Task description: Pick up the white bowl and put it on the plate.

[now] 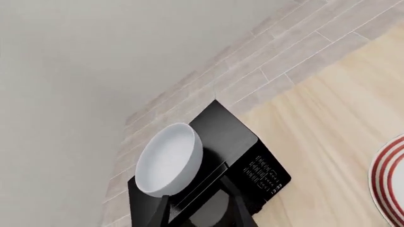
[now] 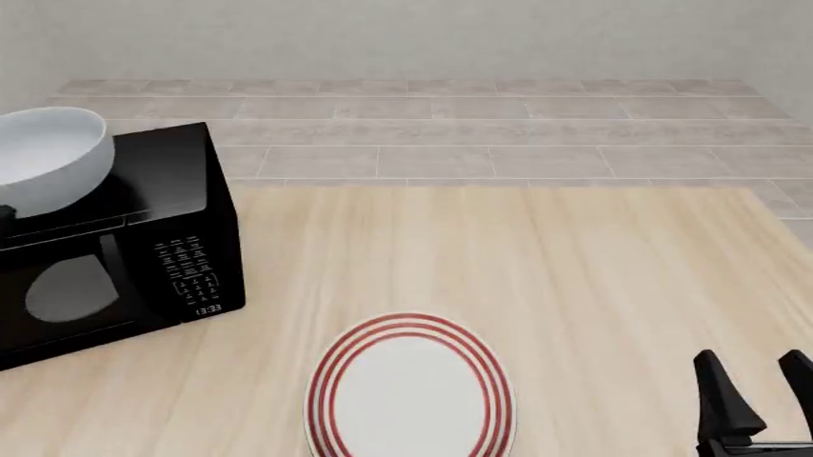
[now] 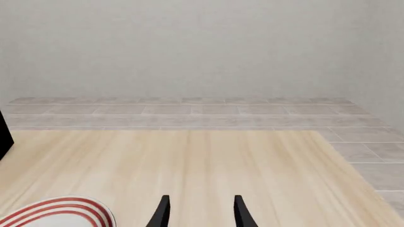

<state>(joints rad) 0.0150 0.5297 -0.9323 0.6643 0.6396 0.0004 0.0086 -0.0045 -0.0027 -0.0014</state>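
At about ten o'clock in the front view, the white bowl (image 2: 45, 157) sits upright on top of the black microwave (image 2: 121, 243). The left wrist view shows the left gripper (image 1: 196, 205) with its dark fingers open and short of the bowl, not clenched on it, so I judge it not yet grasped. By that reading the pick-up is still to be done, and then the carry.

The plate (image 2: 409, 390) lies flat on the wooden table (image 2: 572, 286) at six o'clock, well apart from the microwave. The next move calls for gripping the bowl and lifting it clear of the microwave's top edge, then swinging it toward six o'clock and down onto the plate, keeping it level on the way.

Between microwave and plate the tabletop is bare, so the path looks open. The right gripper (image 2: 760, 395) rests at four o'clock near the table's near edge, fingers parted and holding nothing, beside the plate but not touching it. The plate lies close to the near edge, leaving little margin there.
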